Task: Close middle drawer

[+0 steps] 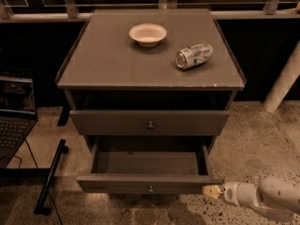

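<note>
Okay, the middle drawer (150, 183) is pulled well out of the table (108, 64). Its tray is open to view and its low front faces the camera, with a small knob (150, 188) at centre. Above it, the taller-fronted drawer (150, 122) sits much further in.

The gripper (212, 190) is low at lower right, its pale tip at the right end of the middle drawer's front. It is touching or just beside the front; contact is not certain. Jaws: cannot tell if open or shut, nothing visibly held.

Key relation: the drawer front's long axis runs left-right in view. The gripper is at its right end on the outer side, so the drawer lies left of and behind the tip. The closing direction is straight back into the table, away from the camera.

Judgement: not closed yet, push stage. Pushing at the end could skew the tray on its slides, and a spot nearer the knob would likely push truer.

A bowl (147, 33) and a can (193, 56) lying on its side rest on the table top, well apart from the gripper.
</note>
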